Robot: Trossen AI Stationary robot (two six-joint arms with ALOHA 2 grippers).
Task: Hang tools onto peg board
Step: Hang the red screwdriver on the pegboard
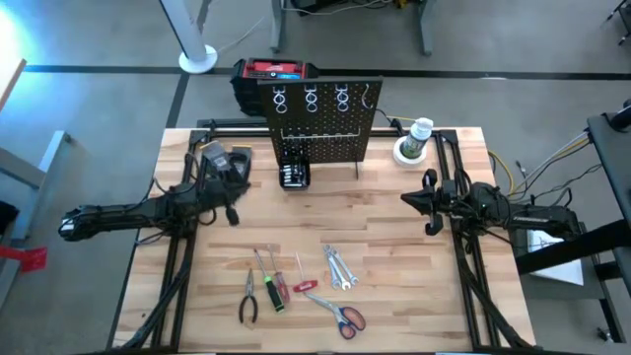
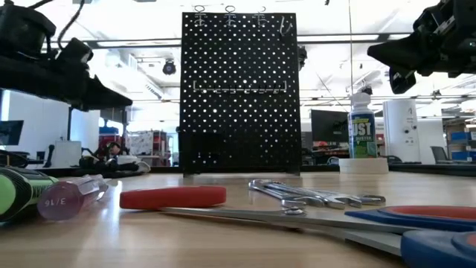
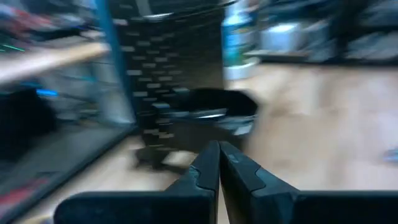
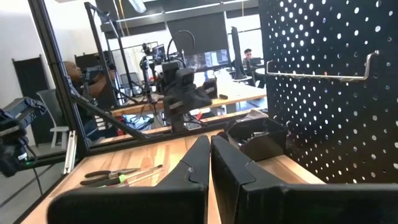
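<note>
Tools are laid out flat along the near part of the wooden table, none of them held. From left to right in the high view are seen black-handled pliers, a green-handled screwdriver, a red-handled screwdriver, a small red tool, red-handled scissors and three silver wrenches. In the low view the wrenches are seen lying side by side behind the scissor blades.

Behind the tools, at the table's far edge, the peg board is seen standing upright, with white ring holders along its top row and a wire hook to their right. No tool is seen on the board. A small black box of bits is placed at the board's foot, and a red-and-black toolbox is seen behind the board, off the table. A white-capped bottle stands on a roll of tape to the board's right.

Black gloves lie left of the board. The left gripper is held above the table just in front of the gloves, jaws closed on nothing. The right gripper is held over the right side of the table, well apart from the tools, jaws likewise pressed together and empty.
</note>
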